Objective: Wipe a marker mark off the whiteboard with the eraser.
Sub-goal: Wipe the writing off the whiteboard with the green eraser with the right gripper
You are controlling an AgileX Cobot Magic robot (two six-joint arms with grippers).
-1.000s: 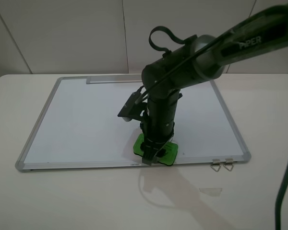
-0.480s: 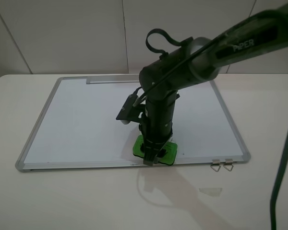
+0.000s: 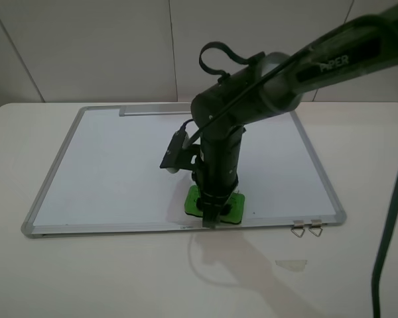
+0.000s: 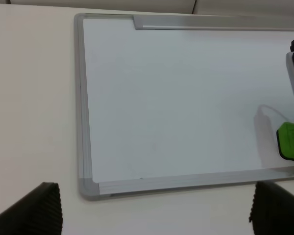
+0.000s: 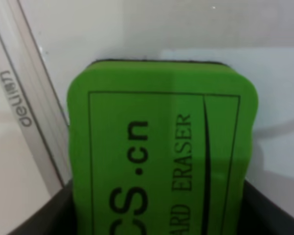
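The whiteboard [image 3: 119, 165] lies flat on the table, with its silver frame running all round. The green eraser [image 3: 233, 211] rests on the board close to its near frame rail. My right gripper [image 3: 211, 215] points straight down and is shut on the eraser. The right wrist view shows the eraser [image 5: 161, 147] filling the space between the dark fingers [image 5: 39, 223], with the frame rail [image 5: 29, 112] beside it. No marker mark shows on any bare part of the board. My left gripper [image 4: 154, 215] hangs open over the table, off the board's [image 4: 176, 98] near corner. The eraser [image 4: 291, 141] sits at that view's edge.
Two metal binder clips [image 3: 306, 229] lie on the table by the board's near right corner. A small clear scrap [image 3: 292, 264] lies in front of them. The right arm's white wrist camera [image 3: 174, 159] sticks out over the board. A dark cable [image 3: 391, 232] hangs at the right.
The right arm has leaned slightly to the left over the board. The eraser has barely shifted by the near rail.
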